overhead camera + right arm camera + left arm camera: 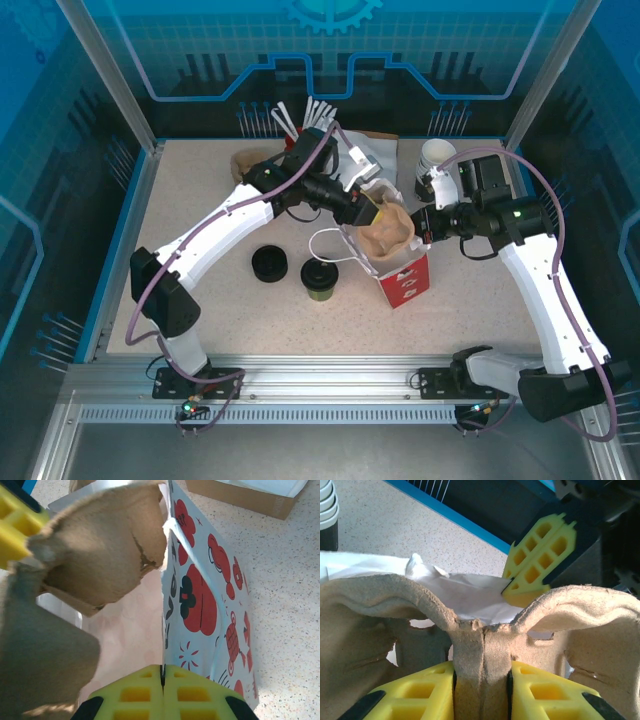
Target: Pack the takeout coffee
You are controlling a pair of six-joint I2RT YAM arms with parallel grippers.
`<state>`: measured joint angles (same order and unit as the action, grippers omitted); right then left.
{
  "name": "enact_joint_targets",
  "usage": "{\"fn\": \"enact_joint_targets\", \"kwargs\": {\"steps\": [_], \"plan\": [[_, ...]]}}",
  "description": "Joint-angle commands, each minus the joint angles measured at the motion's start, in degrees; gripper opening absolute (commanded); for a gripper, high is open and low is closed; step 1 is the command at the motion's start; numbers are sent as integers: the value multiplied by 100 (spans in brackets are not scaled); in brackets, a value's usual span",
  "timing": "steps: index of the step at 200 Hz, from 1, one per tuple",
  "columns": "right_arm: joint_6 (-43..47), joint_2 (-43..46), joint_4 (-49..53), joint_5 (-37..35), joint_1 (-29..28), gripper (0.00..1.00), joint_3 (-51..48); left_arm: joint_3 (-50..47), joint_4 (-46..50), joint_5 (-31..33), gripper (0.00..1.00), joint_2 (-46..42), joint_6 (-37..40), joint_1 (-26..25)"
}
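The takeout coffee [320, 279], a small olive-brown cup with a black lid, stands on the table left of the bag. The bag [405, 283] is white with red prints and stands open. My left gripper [372, 212] is shut on the centre ridge of a beige pulp cup carrier [390, 230] and holds it over the bag's mouth. In the left wrist view the carrier's ridge [482, 650] sits pinched in the left gripper [482, 667]. My right gripper [420, 225] is shut on the bag's top edge; the printed bag wall [200, 595] runs up from the right gripper [162, 669].
A stack of loose black lids [269, 265] lies left of the coffee. A stack of lidless cups [437, 155] stands at the back right. At the back middle there is a cardboard box [378, 145], with another pulp carrier [243, 160] at the back left.
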<state>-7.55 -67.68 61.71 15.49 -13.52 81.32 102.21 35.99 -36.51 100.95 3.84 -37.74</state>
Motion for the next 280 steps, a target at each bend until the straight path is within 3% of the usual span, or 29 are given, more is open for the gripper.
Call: {"fn": "enact_joint_targets", "kwargs": {"steps": [1, 103, 205, 280], "plan": [[-88, 132, 30, 161, -73, 0, -45, -16, 207, -194, 29, 110, 412, -23], [-274, 141, -31, 258, -74, 0, -164, 9, 469, 278, 29, 508, 1079, -116], [-724, 209, -182, 489, -99, 0, -339, -175, -69, 1077, 29, 715, 1034, -493], [-853, 350, -316, 434, -140, 0, -565, -242, 18, 1218, 29, 934, 1363, -667]]}}
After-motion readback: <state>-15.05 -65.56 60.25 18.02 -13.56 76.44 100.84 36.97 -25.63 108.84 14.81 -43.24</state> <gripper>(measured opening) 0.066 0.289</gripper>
